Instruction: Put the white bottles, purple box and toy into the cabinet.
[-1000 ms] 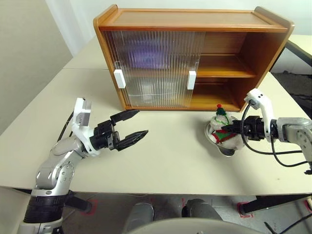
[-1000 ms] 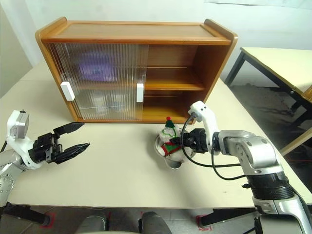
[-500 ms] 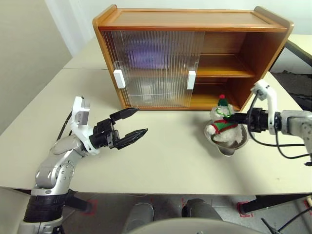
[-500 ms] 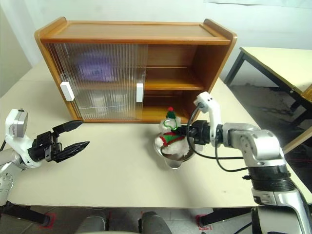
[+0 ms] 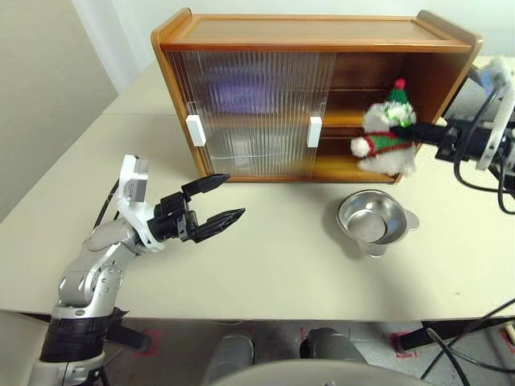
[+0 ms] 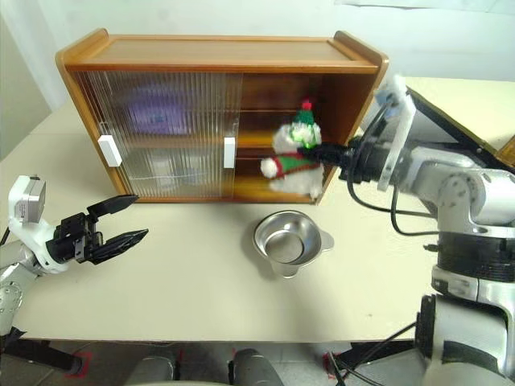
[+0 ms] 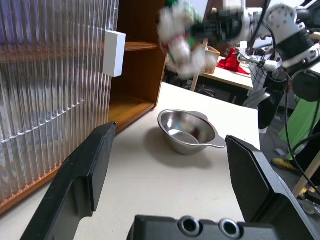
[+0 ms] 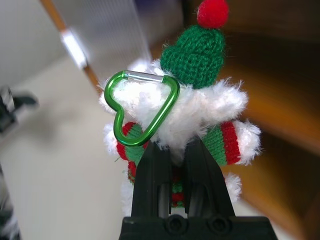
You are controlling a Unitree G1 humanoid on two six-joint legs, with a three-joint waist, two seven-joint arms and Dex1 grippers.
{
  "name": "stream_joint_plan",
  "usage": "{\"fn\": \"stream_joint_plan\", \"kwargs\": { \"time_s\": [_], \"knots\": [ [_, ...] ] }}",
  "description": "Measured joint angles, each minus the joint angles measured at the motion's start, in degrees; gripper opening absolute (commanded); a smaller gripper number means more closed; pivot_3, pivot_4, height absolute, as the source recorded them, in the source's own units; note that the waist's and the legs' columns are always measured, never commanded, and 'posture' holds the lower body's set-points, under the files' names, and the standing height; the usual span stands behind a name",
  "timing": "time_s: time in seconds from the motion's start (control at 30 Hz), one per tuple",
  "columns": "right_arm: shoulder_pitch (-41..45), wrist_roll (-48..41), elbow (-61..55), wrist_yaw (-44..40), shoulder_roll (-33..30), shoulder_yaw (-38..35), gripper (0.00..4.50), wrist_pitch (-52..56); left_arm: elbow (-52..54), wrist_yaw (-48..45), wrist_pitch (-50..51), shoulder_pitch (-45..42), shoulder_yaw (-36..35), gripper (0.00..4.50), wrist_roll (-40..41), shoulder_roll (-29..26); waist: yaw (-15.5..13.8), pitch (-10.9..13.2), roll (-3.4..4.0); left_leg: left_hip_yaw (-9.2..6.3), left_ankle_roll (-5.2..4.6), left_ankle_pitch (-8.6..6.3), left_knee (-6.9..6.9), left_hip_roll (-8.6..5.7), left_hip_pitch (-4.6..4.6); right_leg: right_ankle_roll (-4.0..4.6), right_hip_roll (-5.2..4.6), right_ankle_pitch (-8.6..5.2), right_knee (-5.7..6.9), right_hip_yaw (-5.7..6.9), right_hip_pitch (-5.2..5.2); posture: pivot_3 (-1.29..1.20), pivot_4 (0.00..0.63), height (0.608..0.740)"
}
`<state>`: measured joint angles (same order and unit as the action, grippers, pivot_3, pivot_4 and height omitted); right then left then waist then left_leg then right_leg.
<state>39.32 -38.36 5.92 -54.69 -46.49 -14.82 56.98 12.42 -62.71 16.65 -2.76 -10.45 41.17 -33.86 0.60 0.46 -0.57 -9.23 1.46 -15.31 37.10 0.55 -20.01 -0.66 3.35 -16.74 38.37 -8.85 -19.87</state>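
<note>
Lifted out of the steel bowl (image 5: pixel 372 219), the toy (image 5: pixel 384 133) now hangs before the cabinet (image 5: pixel 265 48), clenched in the right gripper (image 5: pixel 417 129); left gripper (image 5: pixel 217 205) gapes.

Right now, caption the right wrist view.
Right claw shut on the toy, held before the cabinet.

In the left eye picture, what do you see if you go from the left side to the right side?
Left gripper with open jaws → cabinet's white door handles → steel bowl → toy → right gripper holding it.
</note>
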Motion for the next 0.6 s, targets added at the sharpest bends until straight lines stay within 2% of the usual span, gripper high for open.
{"fn": "stream_joint_plan", "kwargs": {
  "time_s": [0.2,0.6],
  "knots": [
    [0.80,1.02,2.41,3.84,5.21,-1.11,0.01,-7.41,-0.06,-0.43,0.00,0.06,-0.01,4.50,-0.01,-0.59,0.04,-0.02,0.04,0.00,0.00,0.00,-0.11,0.01,-0.07,0.23,-0.02,0.16,0.00,0.00,-0.13,-0.04,0.000,0.740],
    [5.09,7.94,10.48,9.12,9.32,-0.06,0.01,-23.01,-0.13,-0.80,0.00,0.11,-0.21,4.50,0.00,-1.12,0.35,-0.02,0.07,-0.02,-0.04,0.00,-0.15,0.07,-0.09,0.05,-0.07,0.26,-0.01,-0.02,-0.20,-0.03,0.000,0.740]
  ]
}}
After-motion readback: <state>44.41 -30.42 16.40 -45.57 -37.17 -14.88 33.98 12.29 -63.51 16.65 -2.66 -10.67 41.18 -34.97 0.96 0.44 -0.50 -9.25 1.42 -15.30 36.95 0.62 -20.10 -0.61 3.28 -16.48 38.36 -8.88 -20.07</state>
